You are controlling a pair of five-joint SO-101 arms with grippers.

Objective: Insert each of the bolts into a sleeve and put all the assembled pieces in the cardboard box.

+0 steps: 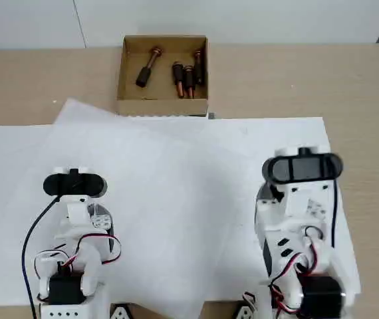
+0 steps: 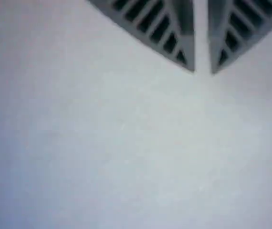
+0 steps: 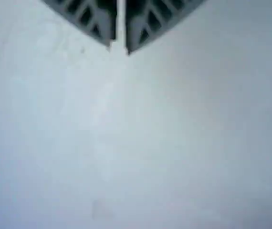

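Cardboard box (image 1: 165, 106) is noted at the far edge of the paper, open-topped. The assembled pieces are seen inside it: one piece (image 1: 148, 66) lies tilted towards one side wall, and a close cluster (image 1: 188, 76) lies against the other. The cluster's count is hard to fix, perhaps three. Every bolt and sleeve that is seen lies within the box walls.

Left gripper (image 2: 202, 67): the jaws are drawn together to a thin slit, nothing is held, and it is poised just above the white paper (image 1: 176, 186). Right gripper (image 3: 119, 45): the same is recorded, pinched to a thin slit and empty, over bare paper.

In the high view one arm (image 1: 75, 199) and the other arm (image 1: 299, 199) are seen folded back at the near edge, well apart from the box.

Step judged: the task looks done, and parking is in hand. It is best done with the jaws kept closed, the arms kept tucked low and near, and the box left unnudged. A final count of the pieces against the bolts supplied is advised.

Surface: overlapping white sheets are laid on a pale wooden table (image 1: 30, 80), one sheet skewed. A plain light wall (image 1: 243, 20) is noted behind.
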